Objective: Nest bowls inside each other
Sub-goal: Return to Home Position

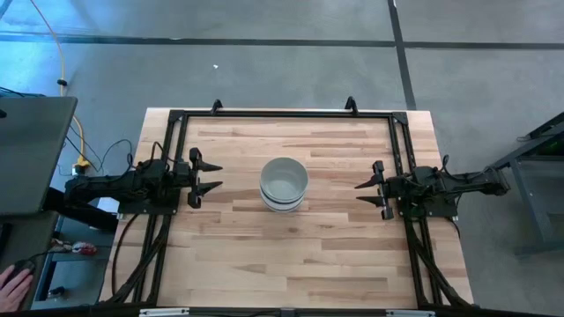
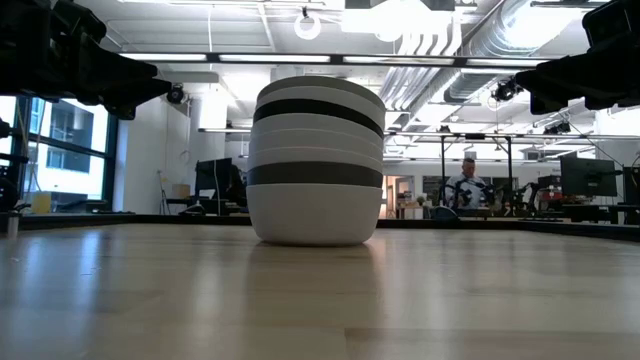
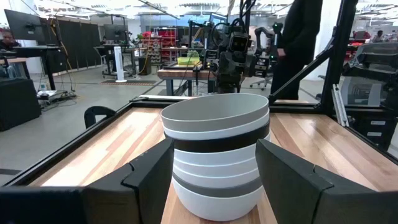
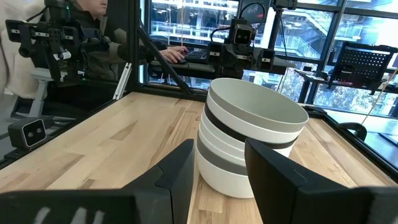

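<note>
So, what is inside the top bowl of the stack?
Nothing: the top bowl is empty, its pale inside bare. Under it the other bowls show only rims, black, white and grey; their insides are covered.

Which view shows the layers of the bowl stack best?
The low view: the stack stands side-on and unblocked, all its light and dark bands showing. The high view shows mostly the top bowl from above. In the wrist views the open left gripper and right gripper hide its lower sides.
</note>
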